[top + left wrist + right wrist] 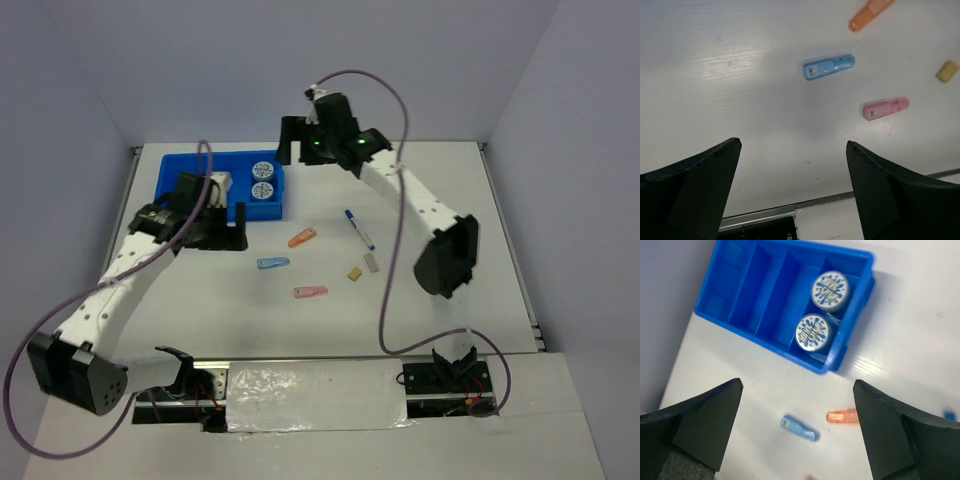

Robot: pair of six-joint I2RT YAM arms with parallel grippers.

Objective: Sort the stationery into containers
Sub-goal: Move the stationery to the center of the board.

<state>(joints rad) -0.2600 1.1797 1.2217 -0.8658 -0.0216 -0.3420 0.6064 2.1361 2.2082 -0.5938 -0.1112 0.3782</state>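
Your left gripper and right gripper gape wide, both empty; two round blue-white patterned rolls sit, perhaps touching, in the bright blue plastic tray.

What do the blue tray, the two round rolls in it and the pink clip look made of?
Blue tray: apparently moulded plastic, semi-gloss; thin uniform walls and dividers catch soft highlights. Rolls: uncertain, perhaps tape or paper; only flat blue-white printed faces with grey rims show. Pink clip: probably smooth plastic, slightly translucent, carrying a small white label.
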